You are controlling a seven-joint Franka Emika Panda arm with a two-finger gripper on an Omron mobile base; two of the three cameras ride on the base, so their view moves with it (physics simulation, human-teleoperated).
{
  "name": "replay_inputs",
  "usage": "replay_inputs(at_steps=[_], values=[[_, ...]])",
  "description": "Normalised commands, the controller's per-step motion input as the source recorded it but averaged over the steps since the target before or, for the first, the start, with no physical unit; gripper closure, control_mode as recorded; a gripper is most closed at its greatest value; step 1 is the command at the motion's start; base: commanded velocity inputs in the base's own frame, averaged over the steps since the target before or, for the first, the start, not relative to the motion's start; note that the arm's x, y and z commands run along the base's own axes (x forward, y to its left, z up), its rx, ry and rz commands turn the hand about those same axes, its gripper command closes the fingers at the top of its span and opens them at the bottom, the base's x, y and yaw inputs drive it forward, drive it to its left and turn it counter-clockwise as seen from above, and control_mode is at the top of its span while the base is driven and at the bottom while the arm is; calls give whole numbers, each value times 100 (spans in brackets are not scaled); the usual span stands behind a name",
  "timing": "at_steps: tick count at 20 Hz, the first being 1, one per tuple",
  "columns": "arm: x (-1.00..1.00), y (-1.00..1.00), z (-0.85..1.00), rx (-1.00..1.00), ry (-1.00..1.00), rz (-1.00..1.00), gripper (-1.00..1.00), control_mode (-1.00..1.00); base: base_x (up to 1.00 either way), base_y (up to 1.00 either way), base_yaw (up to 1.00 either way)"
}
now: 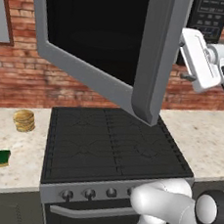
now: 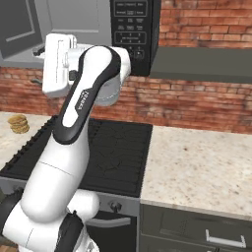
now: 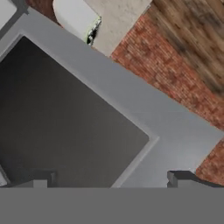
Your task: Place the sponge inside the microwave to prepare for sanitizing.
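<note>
Speckled counter (image 1: 12,137) bearing sponge (image 1: 1,158) near its front edge, microwave (image 1: 111,45) door swung open

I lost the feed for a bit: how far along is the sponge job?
Done: the microwave door stands swung open over the stove. In hand: nothing; the gripper is up by the door, jaws open and empty. Left: the sponge lies on the counter left of the stove, to be picked up and placed inside the microwave.

The microwave (image 1: 141,48) door (swung wide over the stove (image 1: 114,149)) stands right before the open claw (image 3: 113,177); below-left, the table (image 1: 11,147) seems passable.
</note>
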Motion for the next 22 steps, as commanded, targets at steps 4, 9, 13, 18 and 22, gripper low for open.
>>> replay_inputs(at_steps=[4,9,13,18,22], values=[[-59,71,0,-4,0,-21,-100,-100,0,0,0],[-59,74,0,-1,5,-17,-100,-100,0,0,0],[-36,87,0,0,18,1,-100,-100,0,0,0],[-13,100,0,0,24,15,-100,-100,0,0,0],[0,100,0,0,25,22,-100,-100,0,0,0]])
